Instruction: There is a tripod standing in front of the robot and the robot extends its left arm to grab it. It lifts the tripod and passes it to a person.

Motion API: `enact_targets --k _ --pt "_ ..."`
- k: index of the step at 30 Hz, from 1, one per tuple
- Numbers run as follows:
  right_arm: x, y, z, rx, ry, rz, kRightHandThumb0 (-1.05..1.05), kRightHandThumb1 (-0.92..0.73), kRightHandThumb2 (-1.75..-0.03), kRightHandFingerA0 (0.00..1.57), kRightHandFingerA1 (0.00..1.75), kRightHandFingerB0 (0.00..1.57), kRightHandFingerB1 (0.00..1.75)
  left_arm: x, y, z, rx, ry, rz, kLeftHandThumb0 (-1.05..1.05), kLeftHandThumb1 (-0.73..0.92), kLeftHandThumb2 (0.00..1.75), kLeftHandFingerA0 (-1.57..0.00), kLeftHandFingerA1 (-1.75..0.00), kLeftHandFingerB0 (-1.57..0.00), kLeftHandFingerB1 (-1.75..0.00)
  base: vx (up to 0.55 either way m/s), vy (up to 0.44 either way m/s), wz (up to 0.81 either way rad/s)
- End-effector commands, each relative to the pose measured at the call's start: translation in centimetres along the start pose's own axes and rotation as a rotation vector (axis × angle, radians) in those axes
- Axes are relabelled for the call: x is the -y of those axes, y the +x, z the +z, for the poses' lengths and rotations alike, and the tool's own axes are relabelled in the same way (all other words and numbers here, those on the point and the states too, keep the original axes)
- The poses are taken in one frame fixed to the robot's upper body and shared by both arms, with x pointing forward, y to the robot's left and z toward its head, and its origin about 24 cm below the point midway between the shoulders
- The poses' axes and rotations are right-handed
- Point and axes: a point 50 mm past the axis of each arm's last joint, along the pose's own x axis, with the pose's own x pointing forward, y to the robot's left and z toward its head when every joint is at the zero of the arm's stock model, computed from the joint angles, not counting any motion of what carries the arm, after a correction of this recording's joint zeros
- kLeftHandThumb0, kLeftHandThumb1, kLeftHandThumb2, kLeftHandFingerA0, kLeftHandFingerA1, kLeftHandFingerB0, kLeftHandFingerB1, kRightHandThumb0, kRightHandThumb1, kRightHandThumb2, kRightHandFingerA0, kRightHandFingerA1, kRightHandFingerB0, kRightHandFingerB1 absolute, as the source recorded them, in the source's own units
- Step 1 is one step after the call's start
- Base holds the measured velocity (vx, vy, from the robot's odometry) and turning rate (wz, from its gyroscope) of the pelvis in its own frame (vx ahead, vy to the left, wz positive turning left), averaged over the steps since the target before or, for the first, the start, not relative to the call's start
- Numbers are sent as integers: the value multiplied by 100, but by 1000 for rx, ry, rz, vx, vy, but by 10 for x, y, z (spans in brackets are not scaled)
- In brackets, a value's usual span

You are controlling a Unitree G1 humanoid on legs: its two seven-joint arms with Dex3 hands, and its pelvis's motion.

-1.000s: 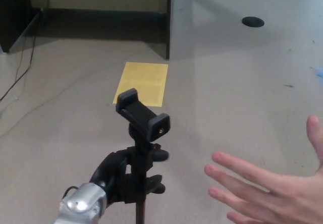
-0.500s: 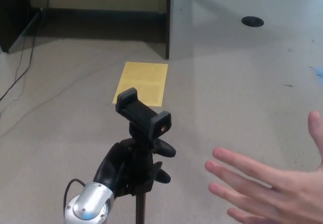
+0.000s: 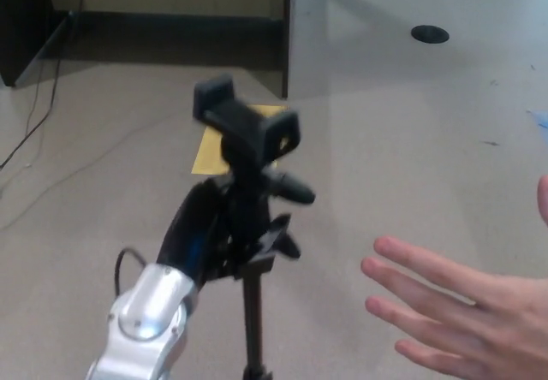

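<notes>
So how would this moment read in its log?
left hand: shut on black tripod | lifted | person's open hand: waiting | right hand: unseen

- Your left hand (image 3: 210,230) looks glossy black plastic; its wrist (image 3: 150,316) is smooth silvery metal.
- The tripod (image 3: 248,140) reads matt black plastic.
- The floor (image 3: 402,157) looks matt, faintly speckled.
- The yellow sheet (image 3: 208,156) upper centre looks like matt paper.

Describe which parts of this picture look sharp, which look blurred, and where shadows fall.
Head view: the tripod and the left robot hand are smeared by motion blur; the person's hand at the lower right is soft too; the floor and the yellow sheet are sharper; a dark shadow lies under the desk at the top.
</notes>
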Motion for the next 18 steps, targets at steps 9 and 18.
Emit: enact_targets --k 9,18 --pt "9 1 0 -11 -3 -8 -39 -71 -61 72 45 51 37 48 45 107 284 -41 -193 -13 74 74 -104 -111 -84 -98 0 0 0" --pt "12 1 0 -5 -3 -7 -41 -70 -61 72 44 51 37 114 43 181 402 -118 -395 -15 73 70 -112 -107 -85 -94 0 0 0"
